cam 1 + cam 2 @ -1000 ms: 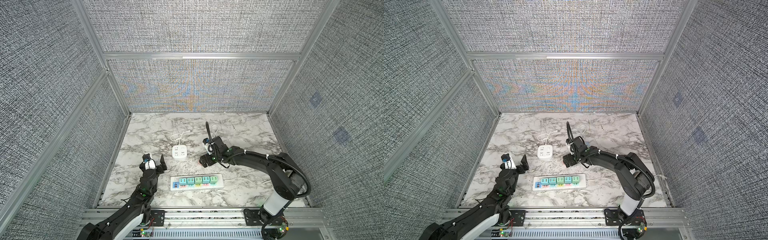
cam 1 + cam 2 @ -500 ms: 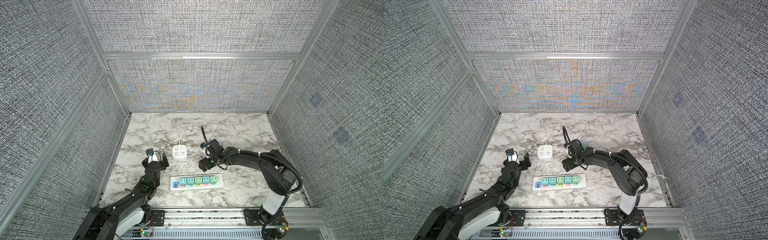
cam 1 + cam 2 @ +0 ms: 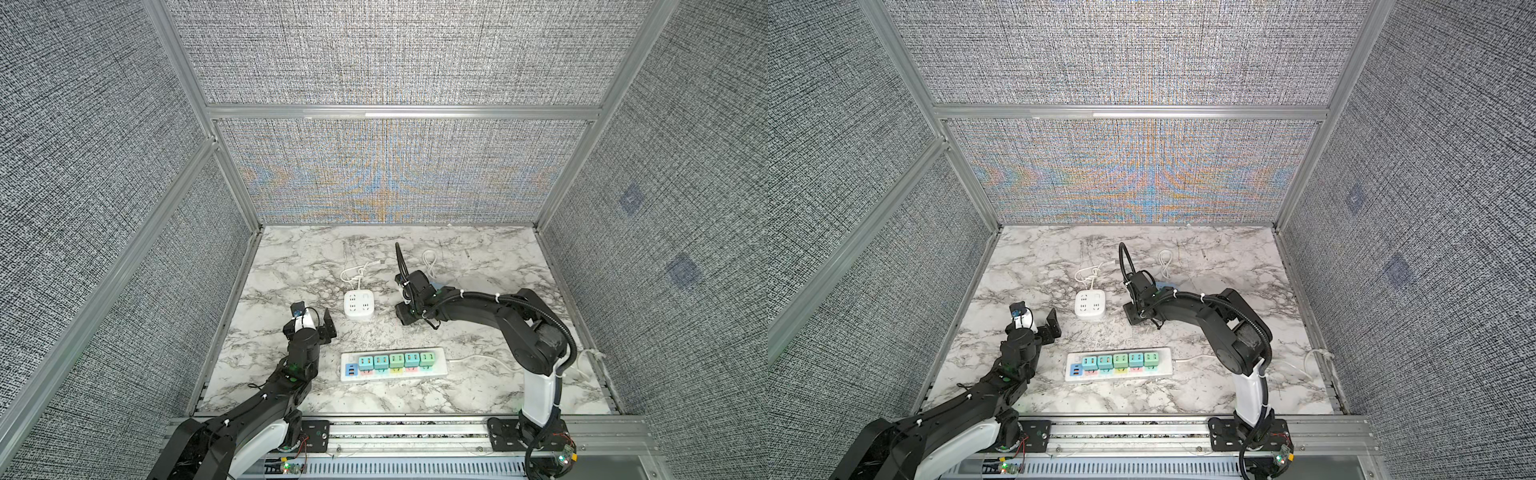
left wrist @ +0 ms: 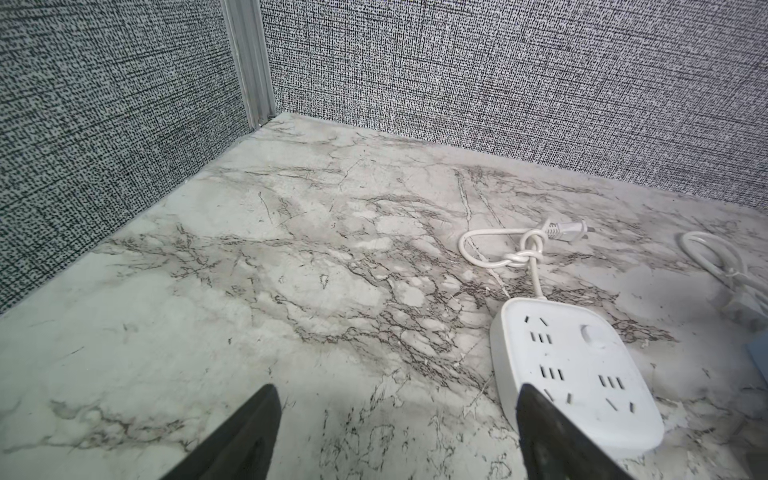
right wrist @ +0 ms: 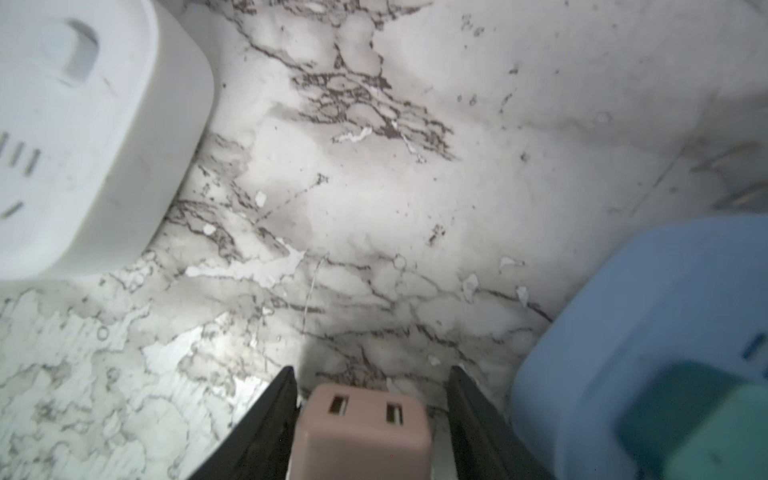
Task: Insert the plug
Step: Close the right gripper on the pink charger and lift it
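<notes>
A pinkish-brown plug [image 5: 361,428] with two slots in its face sits between the fingers of my right gripper [image 5: 372,370]. The jaws stand narrow around it, one finger against its side and a thin light strip along the other. In both top views the right gripper [image 3: 409,318] [image 3: 1136,318] is low on the marble, right of the white cube socket [image 3: 358,305] [image 3: 1089,303] [image 5: 83,137], and the plug is hidden under it. My left gripper [image 3: 314,320] [image 3: 1034,322] [image 4: 397,388] is open and empty, just left of the cube socket [image 4: 573,365].
A white power strip [image 3: 392,364] [image 3: 1119,364] with several coloured plugs lies near the front edge. A blue block [image 5: 644,332] [image 3: 436,284] with a teal insert lies beside the right gripper. White cables [image 4: 519,257] [image 3: 430,262] lie behind. Fabric walls enclose the table.
The right gripper's jaws have narrowed from wide open to close around the plug, and its wrist has shifted slightly left. The left gripper has crept a little toward the cube socket.
</notes>
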Robot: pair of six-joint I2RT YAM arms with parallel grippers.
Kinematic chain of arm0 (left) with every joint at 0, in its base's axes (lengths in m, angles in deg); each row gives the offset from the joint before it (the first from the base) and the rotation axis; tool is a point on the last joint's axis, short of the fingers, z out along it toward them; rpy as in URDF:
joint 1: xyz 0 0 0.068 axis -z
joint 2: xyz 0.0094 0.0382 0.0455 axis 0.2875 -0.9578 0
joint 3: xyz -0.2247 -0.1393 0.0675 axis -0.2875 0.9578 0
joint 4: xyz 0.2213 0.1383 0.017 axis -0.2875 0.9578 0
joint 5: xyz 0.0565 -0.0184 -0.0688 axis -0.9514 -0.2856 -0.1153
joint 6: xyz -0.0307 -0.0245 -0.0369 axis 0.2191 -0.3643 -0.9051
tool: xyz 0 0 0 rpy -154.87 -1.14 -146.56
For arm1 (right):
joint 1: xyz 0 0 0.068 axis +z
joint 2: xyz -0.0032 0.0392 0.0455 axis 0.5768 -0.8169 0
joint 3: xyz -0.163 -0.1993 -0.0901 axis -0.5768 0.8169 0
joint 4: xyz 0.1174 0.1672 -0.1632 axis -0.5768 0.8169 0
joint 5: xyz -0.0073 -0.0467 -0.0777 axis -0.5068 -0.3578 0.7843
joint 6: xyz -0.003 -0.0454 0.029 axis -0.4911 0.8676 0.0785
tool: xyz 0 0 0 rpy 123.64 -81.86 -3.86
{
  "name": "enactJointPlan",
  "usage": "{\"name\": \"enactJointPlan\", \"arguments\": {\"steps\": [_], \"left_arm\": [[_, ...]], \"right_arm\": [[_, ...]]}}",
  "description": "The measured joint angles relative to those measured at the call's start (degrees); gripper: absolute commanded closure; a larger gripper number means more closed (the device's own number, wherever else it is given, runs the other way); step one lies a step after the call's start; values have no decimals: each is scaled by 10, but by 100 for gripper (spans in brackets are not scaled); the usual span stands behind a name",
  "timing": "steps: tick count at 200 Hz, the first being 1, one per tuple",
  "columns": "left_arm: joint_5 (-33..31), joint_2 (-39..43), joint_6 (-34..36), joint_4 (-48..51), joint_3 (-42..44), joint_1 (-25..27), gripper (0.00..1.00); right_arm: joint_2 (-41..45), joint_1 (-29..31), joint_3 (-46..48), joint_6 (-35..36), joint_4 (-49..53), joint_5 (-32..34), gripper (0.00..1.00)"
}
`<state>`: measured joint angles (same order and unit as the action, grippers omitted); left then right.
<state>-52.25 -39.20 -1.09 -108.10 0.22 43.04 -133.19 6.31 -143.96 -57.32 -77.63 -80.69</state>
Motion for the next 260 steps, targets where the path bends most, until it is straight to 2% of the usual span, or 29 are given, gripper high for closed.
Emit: {"name": "enactJointPlan", "arguments": {"steps": [22, 66, 132, 145, 169, 260], "left_arm": [[0, -2, 0, 0, -3, 0, 10], [0, -3, 1, 0, -4, 0, 10], [3, -5, 2, 0, -4, 0, 10], [7, -5, 2, 0, -4, 0, 10], [9, -5, 2, 0, -4, 0, 10], [21, -12, 10, 2, -14, 0, 9]], "right_arm": [[-5, -2, -6, -8, -6, -7, 43], [22, 2, 24, -20, -3, -14, 32], [42, 12, 52, -23, 2, -8, 33], [42, 12, 53, -23, -1, -7, 37], [39, 12, 52, -22, -6, 2, 50], [87, 16, 92, -19, -15, -13, 68]]}}
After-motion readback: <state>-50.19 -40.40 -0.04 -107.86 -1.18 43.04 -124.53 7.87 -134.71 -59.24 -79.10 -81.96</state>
